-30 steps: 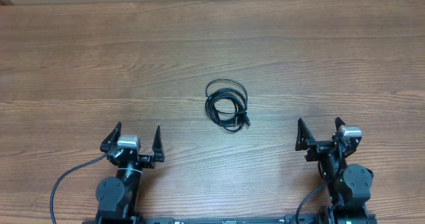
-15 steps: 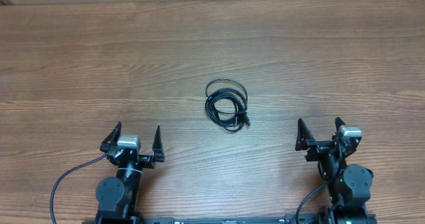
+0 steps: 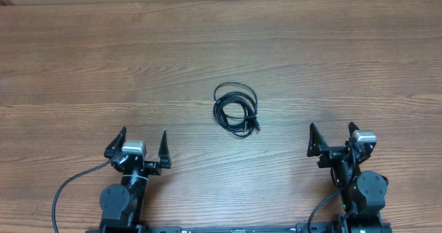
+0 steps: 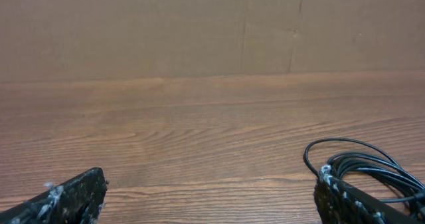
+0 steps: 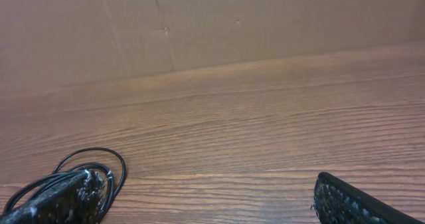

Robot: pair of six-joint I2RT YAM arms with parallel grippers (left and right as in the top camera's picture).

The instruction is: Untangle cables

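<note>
On the wooden table [image 3: 83, 67], the cables [image 3: 235, 108] lie in one tangled coil at the centre, unmoved over the last second and well apart from the left gripper [image 3: 143, 132] and right gripper [image 3: 332, 128], whose jaws stand wide and empty at the near edge, so untangling looks unstarted.

The overhead view is filled by a wood-grain worktop [image 3: 83, 67], its brown grain laid from 9 to 3 o'clock and lit softly and evenly. At 12 o'clock the worktop is bounded by a plain tan wall panel [image 4: 133, 31], on which upright seams and a few small marks are seen in the wrist views.
</note>
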